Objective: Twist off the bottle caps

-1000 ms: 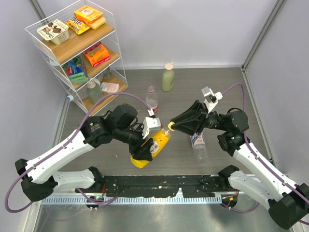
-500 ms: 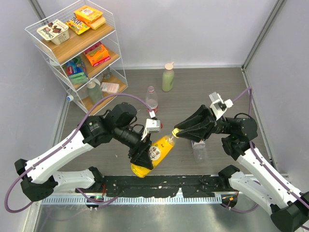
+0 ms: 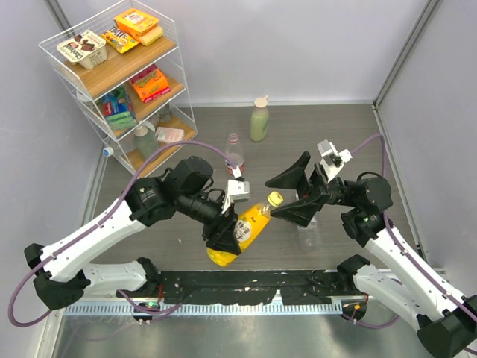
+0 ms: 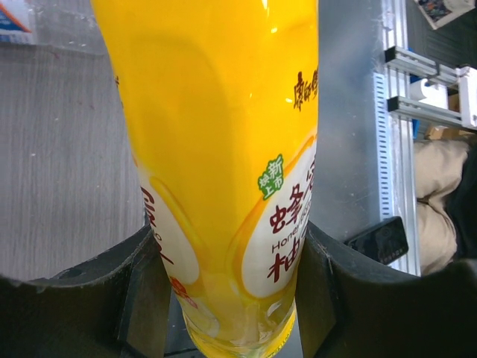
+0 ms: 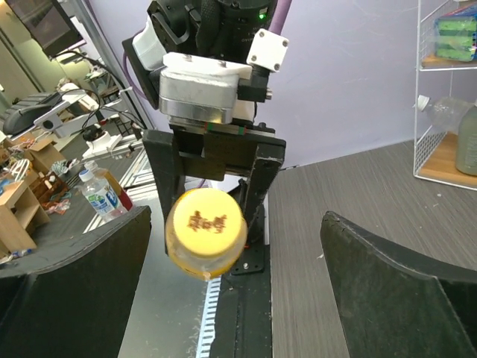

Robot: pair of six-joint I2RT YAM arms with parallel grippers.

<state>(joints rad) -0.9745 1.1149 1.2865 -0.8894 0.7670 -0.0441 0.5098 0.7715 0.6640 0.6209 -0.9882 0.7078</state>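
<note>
Right gripper [image 3: 274, 198] has just sprung wide off the yellow cap [image 5: 206, 231], which is still on the tilted honey-drink bottle [image 3: 246, 224] clamped by the left gripper [image 4: 231, 298] above the table's [image 3: 358, 142] near edge; probably a regrasp between turns.

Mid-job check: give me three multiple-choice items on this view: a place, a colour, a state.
1. Where is the pale green bottle? A. On the shelf. B. Upright at the far side of the table. C. In a gripper.
2. What colour is the cap on the juice bottle in the left gripper? A. Yellow. B. Red. C. Blue.
3. How do the jaws of the right gripper stand? A. Shut on the cap. B. Shut, empty. C. Open, either side of the cap.
B: it stands alone near the back. A: the right wrist view shows yellow. C: gaps show beside the cap.
</note>
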